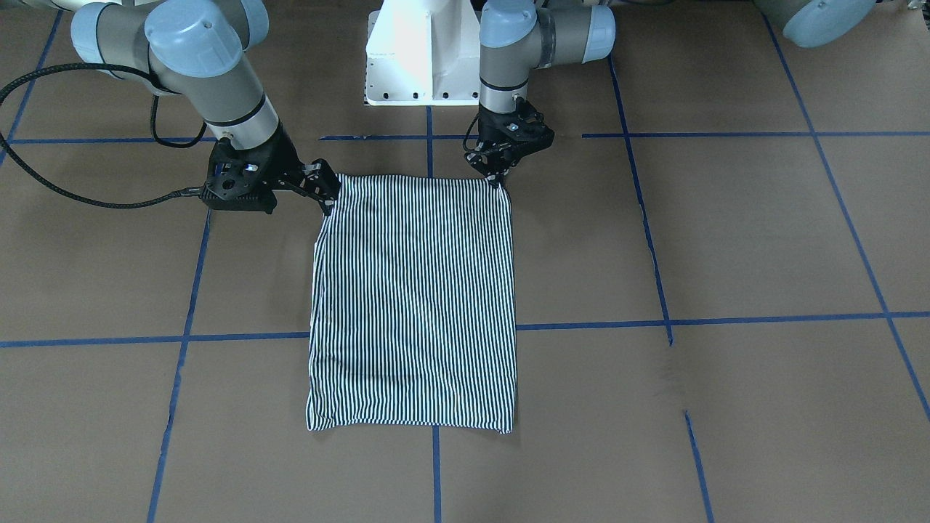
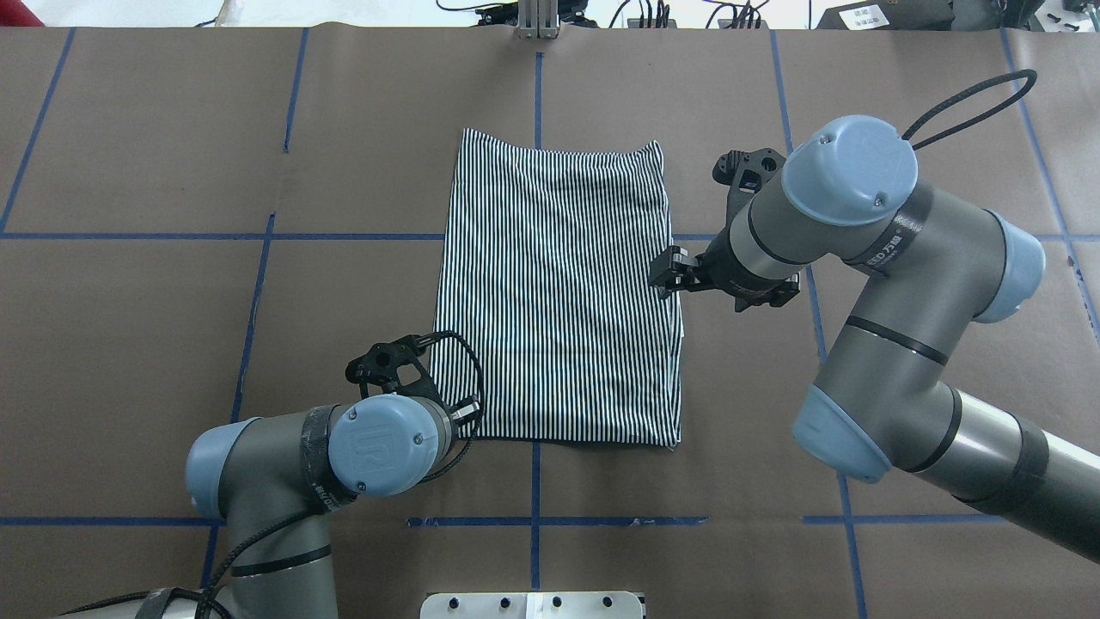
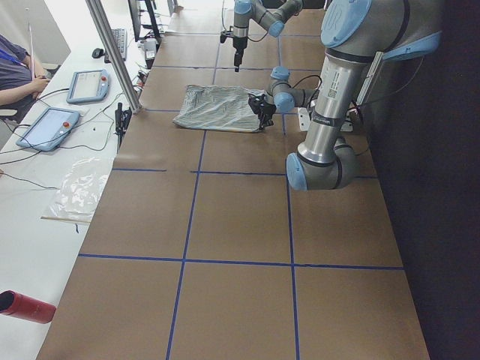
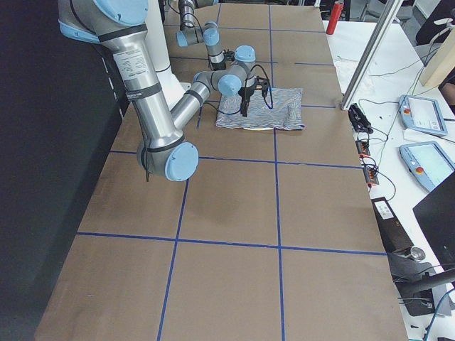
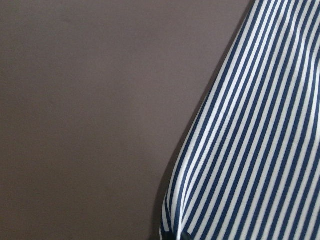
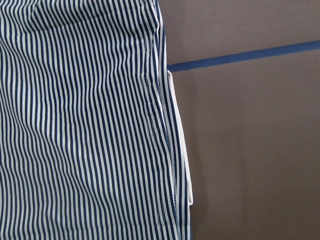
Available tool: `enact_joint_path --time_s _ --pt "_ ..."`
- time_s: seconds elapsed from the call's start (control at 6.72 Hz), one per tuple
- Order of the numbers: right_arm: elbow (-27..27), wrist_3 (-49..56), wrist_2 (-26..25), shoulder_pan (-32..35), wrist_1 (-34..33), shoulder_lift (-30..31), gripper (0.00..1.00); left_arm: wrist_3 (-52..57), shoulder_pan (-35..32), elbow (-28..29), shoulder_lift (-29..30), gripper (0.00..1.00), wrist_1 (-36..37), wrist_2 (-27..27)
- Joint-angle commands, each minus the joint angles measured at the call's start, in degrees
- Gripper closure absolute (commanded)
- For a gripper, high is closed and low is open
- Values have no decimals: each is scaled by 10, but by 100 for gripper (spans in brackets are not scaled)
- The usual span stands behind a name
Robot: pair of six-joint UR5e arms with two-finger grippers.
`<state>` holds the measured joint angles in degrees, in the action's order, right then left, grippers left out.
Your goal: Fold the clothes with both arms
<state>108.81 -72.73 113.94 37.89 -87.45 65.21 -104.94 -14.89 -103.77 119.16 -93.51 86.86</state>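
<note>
The table [image 2: 129,344] carried the shirt [image 2: 559,292] at its middle, folded into 1 flat rectangle. The right arm [image 2: 902,301] reached in from the right and the left arm [image 2: 284,464] from the near left. The left gripper [image 1: 498,179] sat at the shirt's near left corner with its tips touching the cloth. It pinched the corner. The right gripper [image 2: 669,273] hung over the right edge, its fingers wide apart with no cloth between them.

The step looked like the next fold, near edge over to far edge. To do it well, the 2 grippers should take the 2 near corners, catch every layer, then lift level and together with the edge taut.

The shirt's long axis ran near to far, with the stripes along it. Which end held the collar could not be told. A cream strip [image 6: 179,150] peeked out at the right edge
</note>
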Motion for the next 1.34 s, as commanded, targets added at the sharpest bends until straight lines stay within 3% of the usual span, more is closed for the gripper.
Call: enact_joint_path --time_s 0.0,0.3,0.59,0.89,1.19 --pt "0 -46 1 -9 3 0 0 42 -2 -28 -5 100 9 1" --pt "5 -227 -12 -64 5 -10 0 77 -3 -37 -7 100 9 1" --pt "-1 -462 -146 -164 38 -17 0 89 -2 -38 -2 100 6 1" --pt "-45 -556 -163 -182 6 -33 0 89 -1 -38 -2 100 5 1" --pt "-88 -559 -162 -182 -40 -73 0 89 -2 -38 -2 100 5 0"
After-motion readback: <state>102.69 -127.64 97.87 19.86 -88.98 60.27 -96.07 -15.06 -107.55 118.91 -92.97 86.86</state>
